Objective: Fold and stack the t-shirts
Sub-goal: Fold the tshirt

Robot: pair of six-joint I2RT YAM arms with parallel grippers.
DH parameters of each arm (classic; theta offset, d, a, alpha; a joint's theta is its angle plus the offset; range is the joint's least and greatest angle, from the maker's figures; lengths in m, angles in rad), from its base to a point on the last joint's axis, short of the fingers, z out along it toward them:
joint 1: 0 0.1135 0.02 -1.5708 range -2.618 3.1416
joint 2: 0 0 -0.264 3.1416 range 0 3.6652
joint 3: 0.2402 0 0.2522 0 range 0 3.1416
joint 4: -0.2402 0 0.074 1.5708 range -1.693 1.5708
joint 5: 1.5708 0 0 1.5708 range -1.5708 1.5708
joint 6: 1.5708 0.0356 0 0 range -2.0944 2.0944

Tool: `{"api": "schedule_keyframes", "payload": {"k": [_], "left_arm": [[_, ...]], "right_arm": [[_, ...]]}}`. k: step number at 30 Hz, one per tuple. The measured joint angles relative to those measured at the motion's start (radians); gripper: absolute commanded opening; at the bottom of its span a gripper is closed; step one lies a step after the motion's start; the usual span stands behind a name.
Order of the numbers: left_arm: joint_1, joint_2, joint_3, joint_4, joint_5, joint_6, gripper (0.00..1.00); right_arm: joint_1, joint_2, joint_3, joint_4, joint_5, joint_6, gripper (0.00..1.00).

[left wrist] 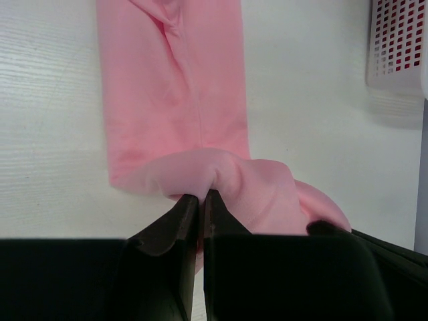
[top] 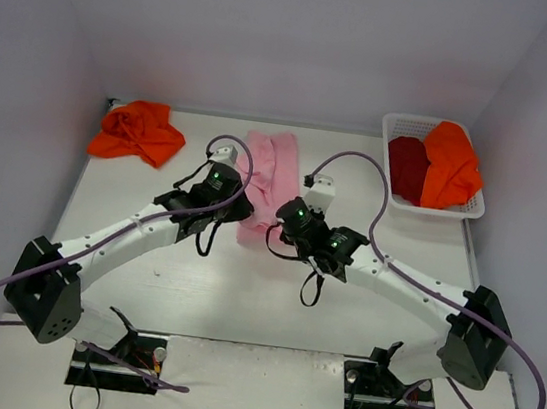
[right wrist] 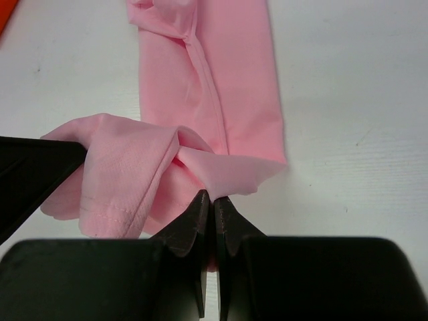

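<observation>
I see the light pink t-shirt (top: 270, 172) lying mid-table as a long folded strip. My left gripper (left wrist: 200, 198) and right gripper (right wrist: 214, 199) are side by side at its near end, each clamped tight on the bunched cloth. A crumpled orange t-shirt (top: 139, 132) sits far left. The second orange t-shirt (top: 451, 165) and the dark red t-shirt (top: 406, 168) lie in the white basket (top: 436, 212) far right.

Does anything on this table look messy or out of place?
Yes: an orange shirt lies in a crumpled heap in the far left corner, unfolded. The pink shirt is a neat strip, its near end pinched by the left pincer and right pincer.
</observation>
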Motion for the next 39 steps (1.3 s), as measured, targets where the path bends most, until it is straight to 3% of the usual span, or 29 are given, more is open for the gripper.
{"api": "schedule_keyframes", "payload": {"k": [21, 39], "left_arm": [[0.025, 0.065, 0.011, 0.000, 0.044, 0.018, 0.00], [0.090, 0.129, 0.047, 0.013, 0.077, 0.036, 0.00]], "right_arm": [[-0.147, 0.101, 0.014, 0.100, -0.145, -0.106, 0.00], [-0.203, 0.199, 0.047, 0.182, -0.229, -0.158, 0.00]]}}
